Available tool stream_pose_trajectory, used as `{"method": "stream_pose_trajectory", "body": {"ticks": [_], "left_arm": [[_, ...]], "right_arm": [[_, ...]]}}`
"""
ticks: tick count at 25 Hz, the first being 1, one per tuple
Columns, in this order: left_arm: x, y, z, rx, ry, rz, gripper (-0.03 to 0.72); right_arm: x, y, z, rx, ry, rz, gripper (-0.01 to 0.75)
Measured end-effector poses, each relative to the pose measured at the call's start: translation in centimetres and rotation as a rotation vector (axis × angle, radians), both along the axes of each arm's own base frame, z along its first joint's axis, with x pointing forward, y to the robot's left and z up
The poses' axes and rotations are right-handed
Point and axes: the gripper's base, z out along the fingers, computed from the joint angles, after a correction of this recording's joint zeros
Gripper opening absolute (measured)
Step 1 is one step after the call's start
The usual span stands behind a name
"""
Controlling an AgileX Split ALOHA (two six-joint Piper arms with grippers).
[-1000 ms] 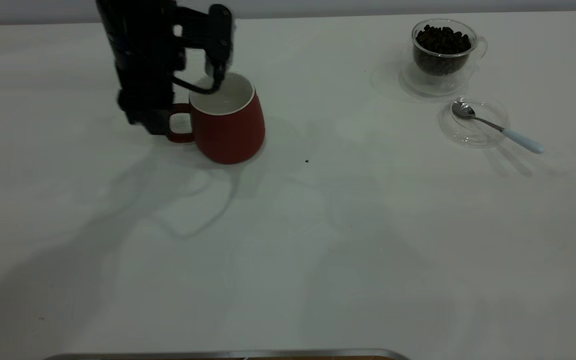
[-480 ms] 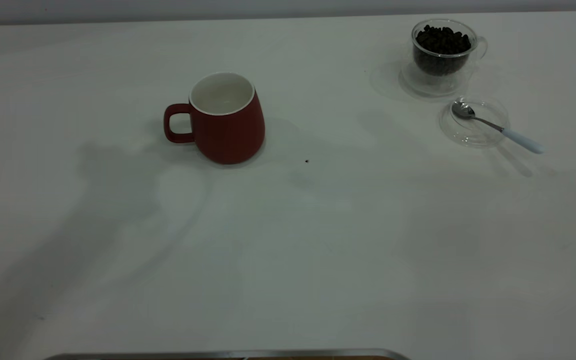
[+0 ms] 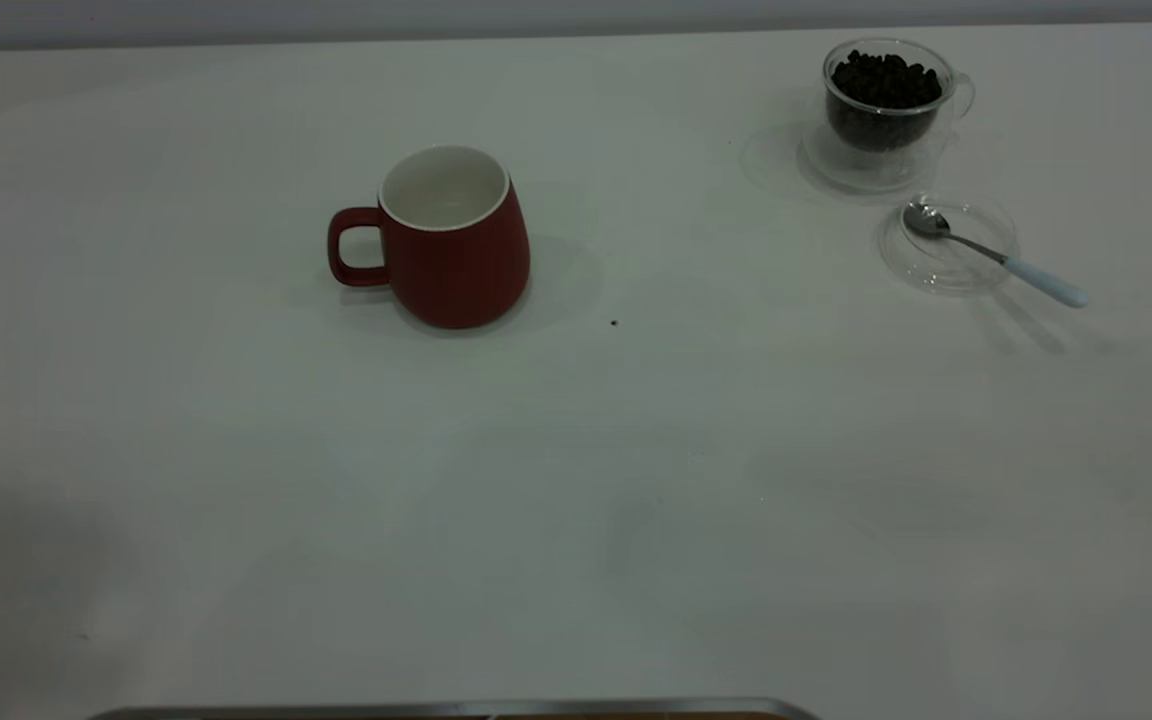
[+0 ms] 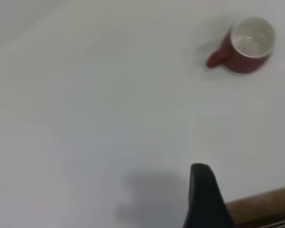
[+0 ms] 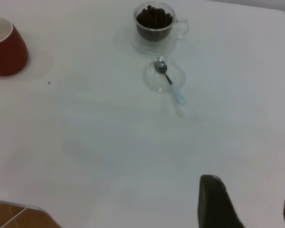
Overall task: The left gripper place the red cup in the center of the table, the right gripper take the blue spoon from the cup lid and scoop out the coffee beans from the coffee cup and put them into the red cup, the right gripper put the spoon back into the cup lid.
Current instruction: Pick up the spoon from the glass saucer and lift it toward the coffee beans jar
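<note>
The red cup [image 3: 456,250] was dark red outside, white inside. The coffee beans [image 3: 884,80] were near-black. The blue spoon [image 3: 996,256] had a pale blue handle.

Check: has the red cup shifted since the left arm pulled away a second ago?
No. The red cup sits in the same spot left of the dark speck on the table, handle unchanged.

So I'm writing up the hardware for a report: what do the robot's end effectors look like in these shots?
Little shows. The left end effector appears in its wrist view as one matte black finger with a rounded tip. The right end effector shows two similar dark, rounded fingers in its wrist view. No cables, markings or arm links are visible, and neither arm appears in the exterior view.
</note>
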Motion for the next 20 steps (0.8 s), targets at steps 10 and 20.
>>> {"method": "stream_pose_trajectory", "body": {"ticks": [10,20], "left_arm": [[-14.8,6.2,-10.0,-0.17,-0.271,0.016,0.515],[-15.5,6.2,-12.6,-0.171,-0.281,-0.04,0.515]], "right_arm": [[0.0,0.0,0.0,-0.001,0.0,-0.001,0.389],[0.0,0.0,0.0,-0.001,0.0,-0.001,0.39]]}}
